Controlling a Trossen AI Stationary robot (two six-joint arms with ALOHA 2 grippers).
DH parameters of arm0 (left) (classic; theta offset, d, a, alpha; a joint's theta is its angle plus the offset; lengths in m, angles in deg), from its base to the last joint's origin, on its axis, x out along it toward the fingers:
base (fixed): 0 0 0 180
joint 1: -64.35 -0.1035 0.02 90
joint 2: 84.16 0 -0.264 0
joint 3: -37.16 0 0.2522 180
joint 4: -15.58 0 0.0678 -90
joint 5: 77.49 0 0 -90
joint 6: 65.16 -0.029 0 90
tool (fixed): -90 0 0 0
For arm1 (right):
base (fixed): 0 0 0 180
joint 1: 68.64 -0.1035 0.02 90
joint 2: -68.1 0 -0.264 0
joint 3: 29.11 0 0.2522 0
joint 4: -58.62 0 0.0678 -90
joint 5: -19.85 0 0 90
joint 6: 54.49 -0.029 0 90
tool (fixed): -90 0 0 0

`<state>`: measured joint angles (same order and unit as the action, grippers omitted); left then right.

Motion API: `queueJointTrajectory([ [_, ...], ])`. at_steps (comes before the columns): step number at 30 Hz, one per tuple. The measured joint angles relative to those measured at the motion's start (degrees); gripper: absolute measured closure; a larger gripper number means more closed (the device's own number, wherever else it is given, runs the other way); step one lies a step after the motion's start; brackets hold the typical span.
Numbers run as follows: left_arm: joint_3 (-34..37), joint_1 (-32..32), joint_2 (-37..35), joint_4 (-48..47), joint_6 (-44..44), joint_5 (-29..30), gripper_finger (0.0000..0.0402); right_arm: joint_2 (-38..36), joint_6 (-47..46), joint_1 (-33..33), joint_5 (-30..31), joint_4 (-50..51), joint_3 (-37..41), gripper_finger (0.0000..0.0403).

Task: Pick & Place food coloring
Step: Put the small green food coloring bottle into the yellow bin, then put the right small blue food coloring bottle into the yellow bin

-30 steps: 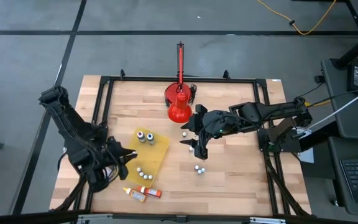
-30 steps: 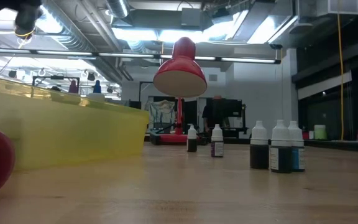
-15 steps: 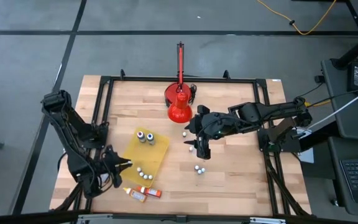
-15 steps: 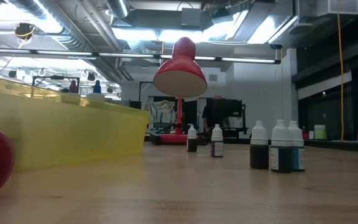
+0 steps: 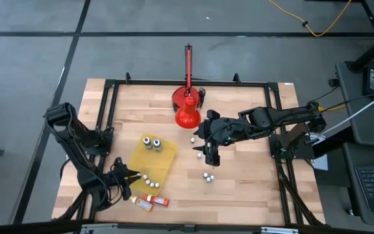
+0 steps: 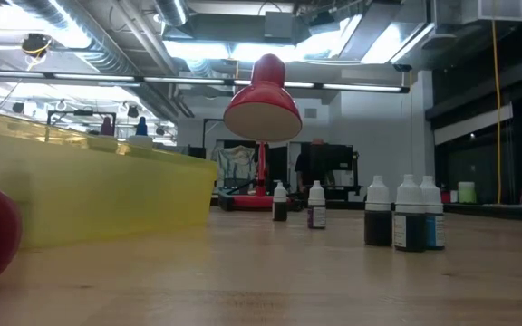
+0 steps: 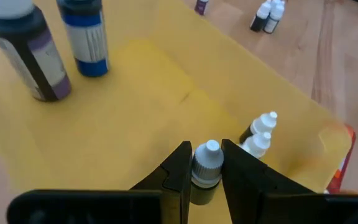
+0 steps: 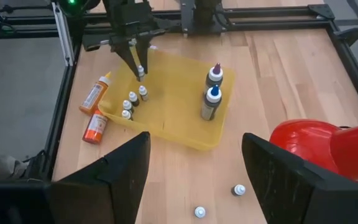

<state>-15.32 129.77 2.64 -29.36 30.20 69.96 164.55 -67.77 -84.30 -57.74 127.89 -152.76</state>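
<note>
My left gripper [image 5: 134, 174] hangs over the near-left part of the yellow tray [image 5: 163, 158], shut on one small food coloring bottle [image 7: 207, 165] with a white cap. More small bottles [image 7: 261, 134] stand beside it in the tray, and two taller dark bottles [image 5: 151, 142] stand at the tray's far end. An orange and a red bottle [image 5: 150, 201] lie on the table by the tray's near edge. Several small bottles [image 5: 207, 175] stand loose mid-table. My right gripper [image 5: 203, 148] is open above those, holding nothing. My left gripper pinches the small bottle between its two fingers [image 7: 179, 171] by the white cap [image 7: 209, 154]. The fingers come in at a slant from the left, and the bottle stays upright. I cannot tell whether its base touches the tray.
A red cone-shaped lamp [image 5: 187, 110] with an upright red rod stands at the table's far middle, close to my right arm. A black frame [image 5: 174, 82] runs around the table. Bare wood lies to the near right of the tray.
My left arm has moved toward the table's near edge, carrying its gripper along the tray's left side to the group of small bottles. My right gripper has shifted slightly toward the right and then kept still.
</note>
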Motion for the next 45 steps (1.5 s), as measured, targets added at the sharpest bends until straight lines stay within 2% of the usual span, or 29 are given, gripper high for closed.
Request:
queueJointTrajectory([
  [14,-0.09,-0.47,6.47,2.34,6.52,-1.98,0.0336,0.02,-0.13,0.00,0.13,0.08,2.69,0.0148],
  [22,-0.20,-1.19,6.36,2.57,5.92,-4.09,0.0334,0.04,-0.16,0.00,0.11,-0.01,3.45,0.0148],
  [31,-0.45,-1.19,6.47,2.56,5.59,-4.37,0.0303,0.04,-0.09,0.00,0.09,0.02,3.45,0.0148],
  [39,-0.83,-1.20,6.54,2.44,5.48,-4.79,0.0304,0.04,-0.12,-0.01,0.05,0.04,3.45,0.0148],
  [45,-0.68,-1.51,3.78,0.43,6.12,-6.58,0.0295,0.04,-0.16,-0.02,0.04,0.04,3.45,0.0148],
])
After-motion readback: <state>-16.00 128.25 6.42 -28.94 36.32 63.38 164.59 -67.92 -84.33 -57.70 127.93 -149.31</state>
